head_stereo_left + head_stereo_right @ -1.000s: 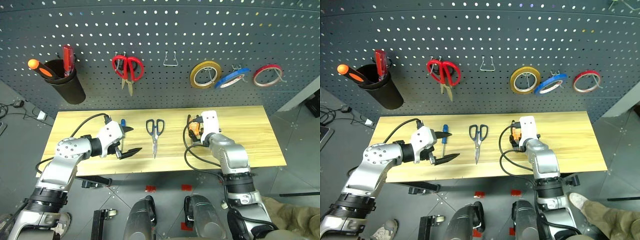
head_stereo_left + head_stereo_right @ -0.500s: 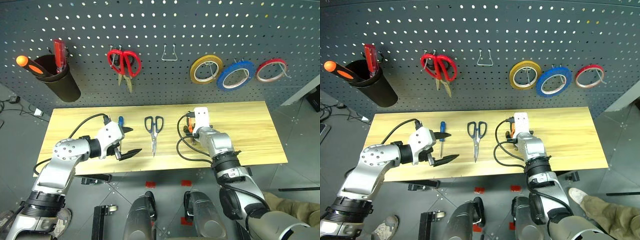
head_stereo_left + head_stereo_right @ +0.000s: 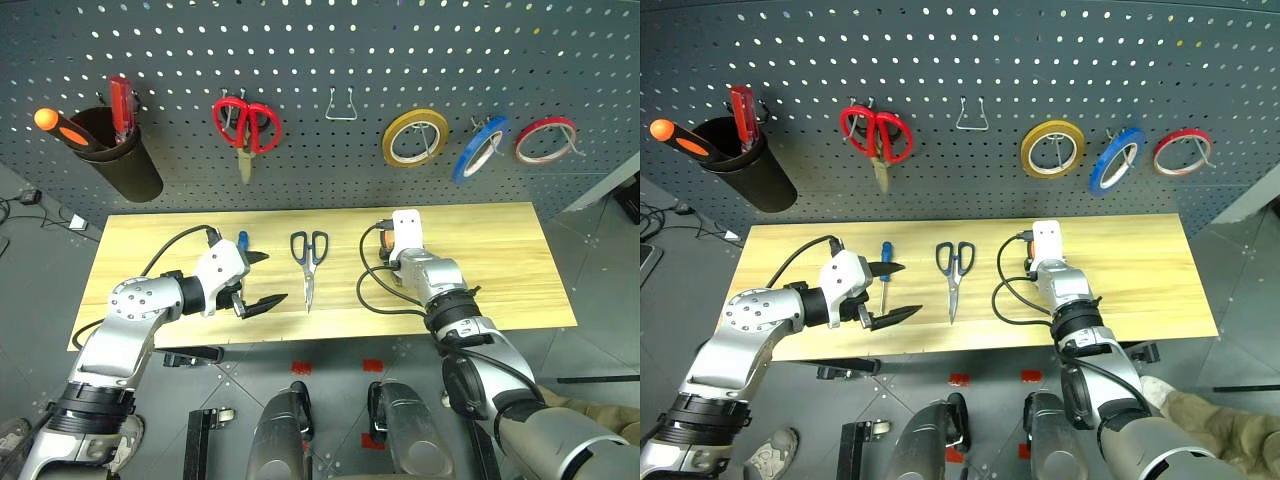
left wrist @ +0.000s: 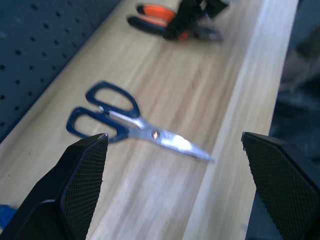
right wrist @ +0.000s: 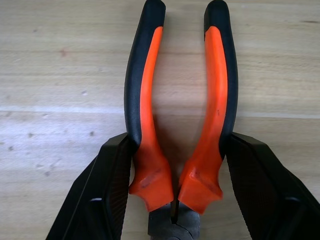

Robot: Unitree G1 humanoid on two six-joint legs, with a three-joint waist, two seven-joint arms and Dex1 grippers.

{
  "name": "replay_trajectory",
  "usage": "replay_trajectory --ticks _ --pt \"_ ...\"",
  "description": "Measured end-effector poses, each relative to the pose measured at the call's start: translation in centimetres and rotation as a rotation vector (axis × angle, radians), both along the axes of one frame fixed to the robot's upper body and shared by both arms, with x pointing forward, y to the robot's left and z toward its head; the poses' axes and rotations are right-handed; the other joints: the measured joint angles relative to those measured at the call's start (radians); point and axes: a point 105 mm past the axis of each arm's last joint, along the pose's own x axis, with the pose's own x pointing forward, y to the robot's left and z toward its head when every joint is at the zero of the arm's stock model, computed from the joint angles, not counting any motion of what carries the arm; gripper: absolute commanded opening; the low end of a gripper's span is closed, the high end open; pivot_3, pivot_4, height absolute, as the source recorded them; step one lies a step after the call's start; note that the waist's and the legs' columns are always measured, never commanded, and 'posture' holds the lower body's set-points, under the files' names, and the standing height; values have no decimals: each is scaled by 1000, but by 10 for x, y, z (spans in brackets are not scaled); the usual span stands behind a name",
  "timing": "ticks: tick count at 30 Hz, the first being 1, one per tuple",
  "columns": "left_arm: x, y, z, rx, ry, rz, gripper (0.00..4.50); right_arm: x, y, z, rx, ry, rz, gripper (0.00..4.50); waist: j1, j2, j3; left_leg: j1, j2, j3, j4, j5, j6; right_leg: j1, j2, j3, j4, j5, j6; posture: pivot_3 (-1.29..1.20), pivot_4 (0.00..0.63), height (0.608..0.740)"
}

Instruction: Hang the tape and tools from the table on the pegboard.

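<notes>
Since a second ago the right gripper (image 5: pixel 175 185) has reached forward and pinched the pliers (image 5: pixel 177 105) lying on the table (image 3: pixel 500 260); next comes lifting them toward the pegboard (image 3: pixel 330 50), left gripper (image 3: pixel 262 282) hovering wide apart.

No text, label, brand, number or sign can be read anywhere in these views.
</notes>
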Motion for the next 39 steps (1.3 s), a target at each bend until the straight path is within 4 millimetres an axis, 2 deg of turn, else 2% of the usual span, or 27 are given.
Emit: replay_trajectory --ticks 2,5,8,9,11,13,14,19,21,23,26,28,33,35,39 --pt "-2 -4 5 -40 -4 -1 4500 -4 -6 1 -38 -48 35 2568 2 0 0 -1 0 0 0 0 0 -1 0 0 -1 0 0 -146 316 740" --pt "-9 -4 8 -93 -5 22 4500 -26 -11 2 -112 -119 132 2568 0 0 0 -4 0 0 -1 0 0 -3 0 0 -1 -1 1 -148 313 740" --pt "-12 -2 12 -147 -19 60 4500 -49 -3 16 -113 -198 212 2568 -5 0 0 -4 0 0 -1 0 0 -4 0 0 0 -1 1 -155 304 740" --pt "-14 -2 16 -190 -37 88 4500 -63 3 27 -102 -260 250 2568 -6 0 0 -4 1 0 -1 0 0 -4 1 0 0 -1 1 -155 304 740" --pt "-17 0 24 -262 -58 137 4500 -81 20 52 -71 -382 312 2568 -8 0 0 -3 1 -1 -1 0 -1 -4 2 0 1 -1 1 -154 294 740" --pt "-20 0 33 -329 -66 169 4500 -93 39 88 -55 -548 383 2568 -9 0 0 -3 1 -1 0 0 -1 -4 2 0 1 0 2 -155 291 740" --pt "-23 0 38 -357 -64 182 4500 -100 53 114 -42 -674 430 2568 -8 -1 0 -3 1 -2 0 0 -1 -4 2 0 2 1 3 -155 291 740" --pt "-30 -5 53 -369 -76 181 4500 -117 93 216 25 -1105 541 2568 -2 -3 -2 -2 0 -4 2 2 -2 -3 3 -1 2 4 3 -133 277 740" --pt "-27 -5 60 -367 -85 189 4500 -114 105 237 43 -1189 561 2568 2 -5 -3 -2 0 -5 2 2 -3 -2 3 -2 2 4 3 -127 274 740" --pt "-25 -7 68 -381 -94 188 4500 -107 112 242 46 -1213 571 2568 7 -8 -5 -2 0 -5 3 2 -2 -1 3 -3 1 4 2 -122 271 740" --pt "-15 -8 82 -392 -119 213 4500 -83 123 246 37 -1212 564 2568 7 -8 -5 -3 0 -5 6 2 -2 0 2 -2 1 4 2 -110 268 740" --pt "-9 -11 90 -391 -139 223 4500 -72 127 255 26 -1245 554 2568 7 -9 -6 -3 0 -5 6 2 -2 0 2 -2 1 4 2 -101 268 740" --pt "3 -31 92 -384 -109 196 4500 -50 127 287 -17 -1354 508 2568 7 -9 -6 -4 0 -5 5 2 -2 0 2 -3 0 4 2 -93 278 740" --pt "5 -35 93 -392 -108 186 4500 -45 125 290 -21 -1374 495 2568 8 -9 -6 -4 0 -4 4 2 -2 0 2 -2 0 4 2 -86 286 740" --pt "12 -39 89 -398 -94 193 4500 -28 116 281 -55 -1344 464 2568 8 -9 -6 -3 0 -4 5 2 -2 -1 2 -2 1 4 2 -78 298 740"
